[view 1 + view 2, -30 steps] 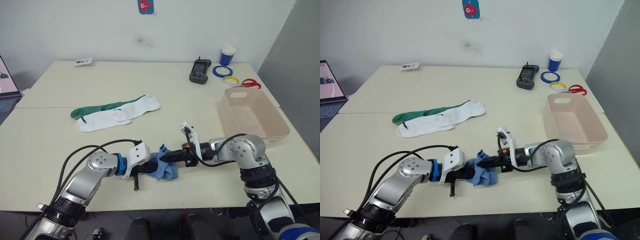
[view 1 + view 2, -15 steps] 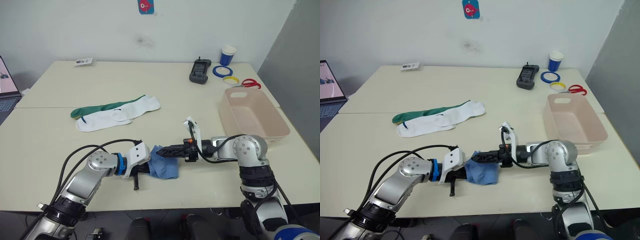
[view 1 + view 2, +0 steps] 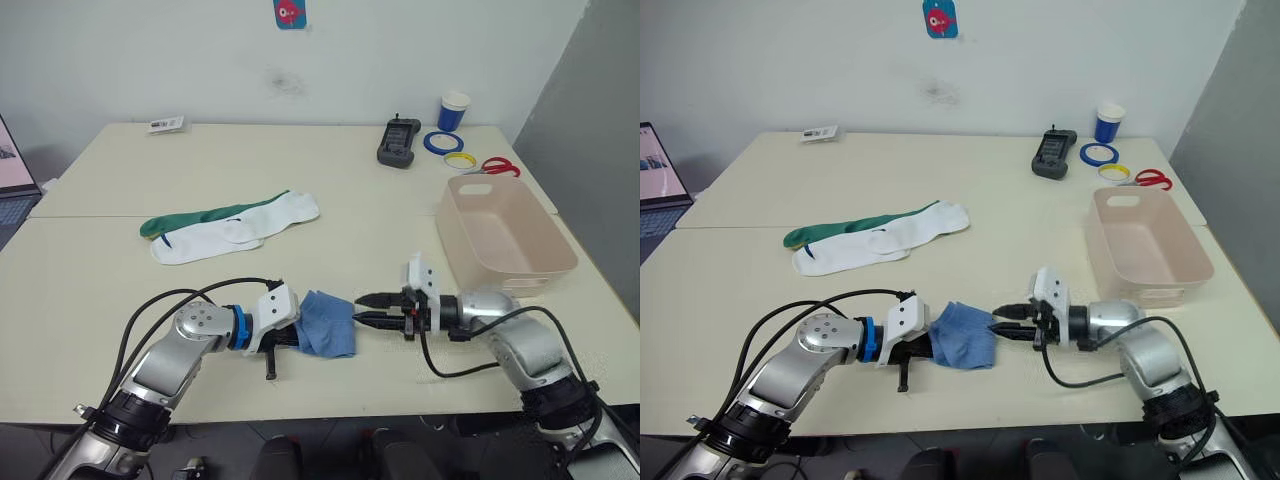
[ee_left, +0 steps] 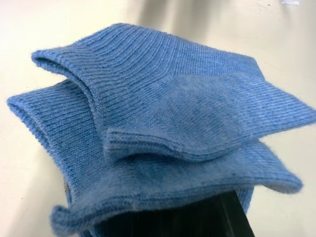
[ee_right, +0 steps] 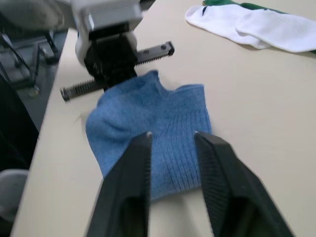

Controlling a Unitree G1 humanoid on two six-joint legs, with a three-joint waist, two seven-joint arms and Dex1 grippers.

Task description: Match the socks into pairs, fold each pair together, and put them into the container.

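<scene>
Blue sock pair [image 3: 328,336], folded, near the bench [image 3: 330,215] front edge: we see the left end effector [image 3: 292,338] clamped on its edge. Right end effector [image 3: 362,310] just beside it, fingers parted, holding nothing. White and green socks [image 3: 232,226] farther back; pink container [image 3: 503,235] at right.

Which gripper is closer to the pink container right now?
Right. The right gripper sits open beside the folded blue socks, the nearer to the container. The left gripper is shut on those socks at their far side from the bin.
</scene>
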